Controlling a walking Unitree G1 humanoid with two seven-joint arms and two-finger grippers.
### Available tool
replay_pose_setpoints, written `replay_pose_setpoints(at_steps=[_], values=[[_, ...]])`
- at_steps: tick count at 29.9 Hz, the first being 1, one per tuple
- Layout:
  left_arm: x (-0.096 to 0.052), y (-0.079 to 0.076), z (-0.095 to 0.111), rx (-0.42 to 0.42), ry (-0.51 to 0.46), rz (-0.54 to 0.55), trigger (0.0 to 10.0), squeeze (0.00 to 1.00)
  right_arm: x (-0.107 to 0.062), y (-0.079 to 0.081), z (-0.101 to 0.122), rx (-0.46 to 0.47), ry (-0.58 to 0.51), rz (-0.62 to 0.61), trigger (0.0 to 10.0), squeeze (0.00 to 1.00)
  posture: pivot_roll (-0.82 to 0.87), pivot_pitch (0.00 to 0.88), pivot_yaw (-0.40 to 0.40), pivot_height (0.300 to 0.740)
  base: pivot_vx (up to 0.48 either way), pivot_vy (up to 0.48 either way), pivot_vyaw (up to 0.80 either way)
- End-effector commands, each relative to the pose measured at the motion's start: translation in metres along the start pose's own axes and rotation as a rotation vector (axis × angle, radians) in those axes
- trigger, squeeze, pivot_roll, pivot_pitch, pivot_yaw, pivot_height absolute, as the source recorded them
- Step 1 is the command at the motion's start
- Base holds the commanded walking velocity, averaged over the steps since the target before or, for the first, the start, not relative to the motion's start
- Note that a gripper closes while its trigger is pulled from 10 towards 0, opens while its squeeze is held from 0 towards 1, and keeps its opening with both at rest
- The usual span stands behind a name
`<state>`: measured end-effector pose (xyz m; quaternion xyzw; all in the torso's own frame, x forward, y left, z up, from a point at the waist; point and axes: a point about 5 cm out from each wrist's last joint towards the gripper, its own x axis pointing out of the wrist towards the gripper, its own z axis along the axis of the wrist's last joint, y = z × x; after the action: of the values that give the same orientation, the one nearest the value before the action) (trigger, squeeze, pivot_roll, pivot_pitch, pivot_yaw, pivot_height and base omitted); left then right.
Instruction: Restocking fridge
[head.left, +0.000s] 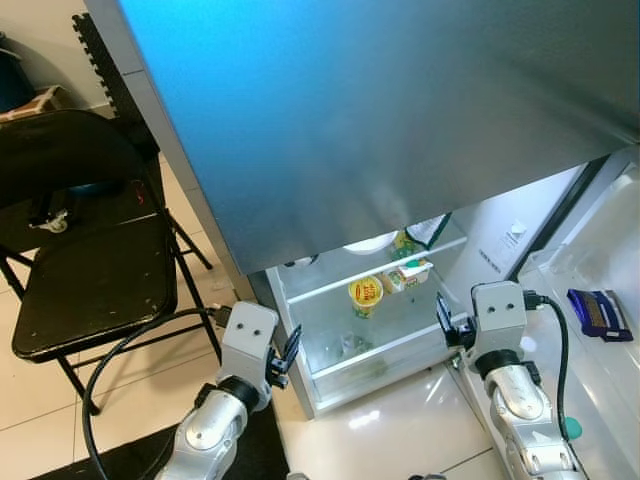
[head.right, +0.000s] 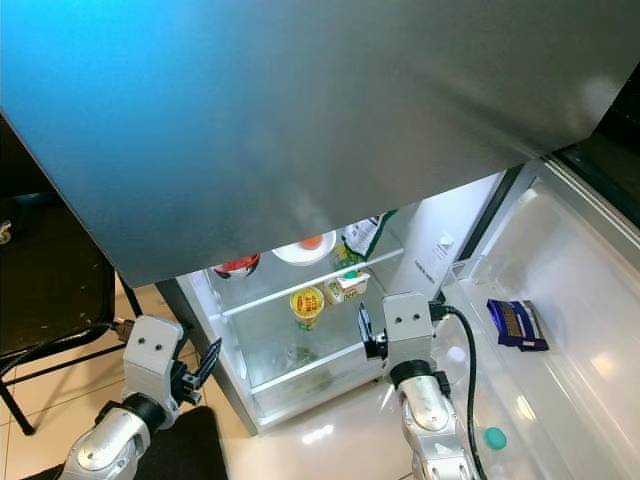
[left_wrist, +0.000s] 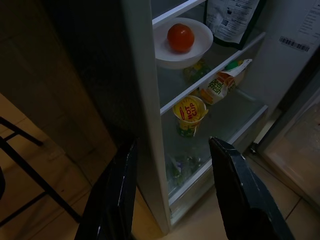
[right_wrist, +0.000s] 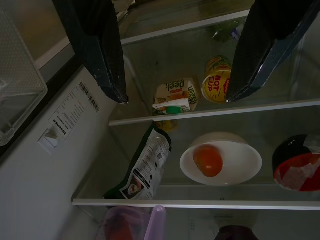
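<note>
The fridge (head.left: 400, 120) stands open before me, its lit lower shelves in view. On a glass shelf sit a yellow Hot Cup (head.left: 366, 293) and a small juice carton (head.left: 408, 275). One shelf above are a white bowl (left_wrist: 182, 42) holding a tomato (left_wrist: 180, 37), a green pouch (right_wrist: 146, 165) and a red-and-black bowl (head.right: 237, 266). My left gripper (head.left: 288, 352) hovers open and empty by the fridge's left wall. At the opening's right side my right gripper (head.left: 443, 318) is open too, holding nothing.
The fridge door (head.left: 600, 250) swings out on the right; a blue packet (head.left: 598, 313) and a teal cap (head.left: 571, 428) lie on its racks. A black folding chair (head.left: 90, 270) stands to the left with a cable running past it. The floor is pale tile.
</note>
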<state>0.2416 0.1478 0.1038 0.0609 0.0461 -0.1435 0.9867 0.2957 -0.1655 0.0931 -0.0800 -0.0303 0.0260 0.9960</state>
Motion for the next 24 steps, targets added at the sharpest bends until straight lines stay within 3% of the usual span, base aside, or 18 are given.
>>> replay_pose_setpoints(at_steps=[1, 24], values=[[-0.0017, -0.0017, -0.0089, -0.024, 0.041, 0.011, 10.0, 0.0, -0.0058, 0.0015, -0.0089, -0.001, 0.03, 0.004, 10.0, 0.0, -0.08, 0.177, 0.024, 0.737, 0.0, 0.0, 0.0], [0.0005, -0.0011, -0.0064, -0.017, 0.04, 0.014, 10.0, 0.0, -0.005, 0.0018, -0.0094, -0.001, 0.031, 0.003, 10.0, 0.0, -0.08, 0.177, 0.025, 0.737, 0.0, 0.0, 0.0]])
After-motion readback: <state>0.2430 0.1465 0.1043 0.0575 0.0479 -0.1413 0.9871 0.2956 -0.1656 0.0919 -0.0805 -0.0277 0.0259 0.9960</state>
